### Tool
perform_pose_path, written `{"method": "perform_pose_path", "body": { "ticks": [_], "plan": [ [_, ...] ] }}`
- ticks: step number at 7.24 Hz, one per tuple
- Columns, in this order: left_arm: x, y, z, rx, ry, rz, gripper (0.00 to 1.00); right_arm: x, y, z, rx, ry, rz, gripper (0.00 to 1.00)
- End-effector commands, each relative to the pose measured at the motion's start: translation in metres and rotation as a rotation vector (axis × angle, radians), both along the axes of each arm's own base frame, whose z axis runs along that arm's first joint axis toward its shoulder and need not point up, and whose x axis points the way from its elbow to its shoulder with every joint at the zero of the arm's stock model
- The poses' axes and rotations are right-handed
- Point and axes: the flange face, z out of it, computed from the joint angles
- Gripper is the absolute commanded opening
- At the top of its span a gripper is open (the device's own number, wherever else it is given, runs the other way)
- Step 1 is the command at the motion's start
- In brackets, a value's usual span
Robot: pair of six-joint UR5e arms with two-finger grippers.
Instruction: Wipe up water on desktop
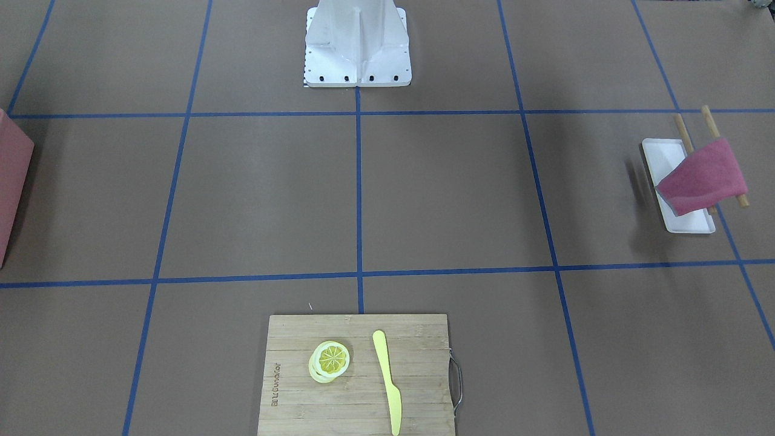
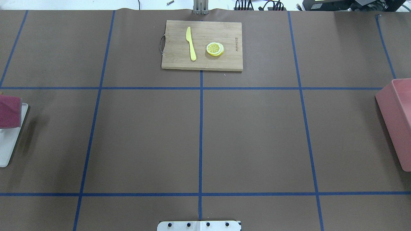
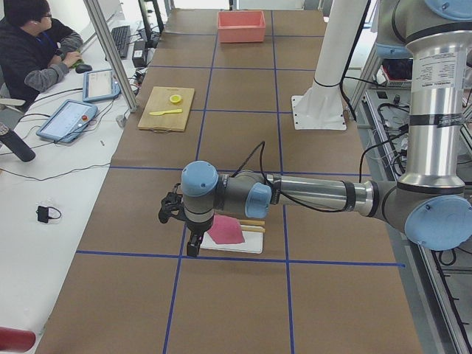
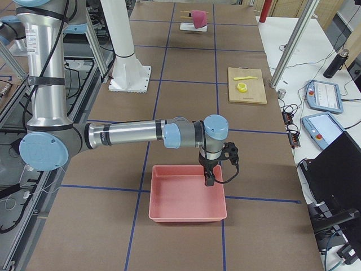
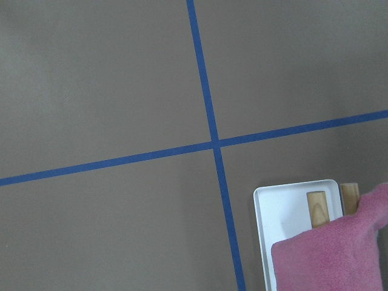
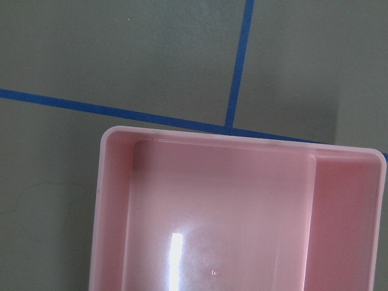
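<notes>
The desktop (image 2: 257, 134) is a matte brown surface crossed by blue tape lines; I can make out no water on it. A pink cloth (image 1: 702, 178) hangs over two wooden rods (image 1: 683, 130) above a white tray (image 1: 663, 157) at the robot's far left. It also shows in the left wrist view (image 5: 333, 260). My left gripper (image 3: 193, 245) hangs just beside the cloth (image 3: 225, 230); I cannot tell whether it is open or shut. My right gripper (image 4: 207, 178) hangs over the pink bin (image 4: 186, 195); I cannot tell its state either.
The pink bin (image 2: 396, 118) stands at the desktop's right end. A bamboo cutting board (image 2: 202, 45) at the far middle holds a yellow knife (image 2: 191, 43) and lemon slices (image 2: 215, 49). The robot's white base (image 1: 357, 45) stands at the near middle edge.
</notes>
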Motion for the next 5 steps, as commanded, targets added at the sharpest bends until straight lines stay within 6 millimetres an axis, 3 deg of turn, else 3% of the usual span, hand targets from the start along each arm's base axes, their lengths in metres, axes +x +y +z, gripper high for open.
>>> {"method": "perform_pose_path", "body": {
  "ticks": [1, 5],
  "plan": [
    [0.0, 0.0, 0.0, 0.008, -0.002, 0.001, 0.99, 0.0, 0.0, 0.001, -0.002, 0.0, 0.0, 1.0],
    [0.0, -0.007, -0.016, 0.141, 0.001, -0.004, 0.99, 0.0, -0.001, -0.008, 0.018, -0.001, -0.001, 1.0]
  ]
}}
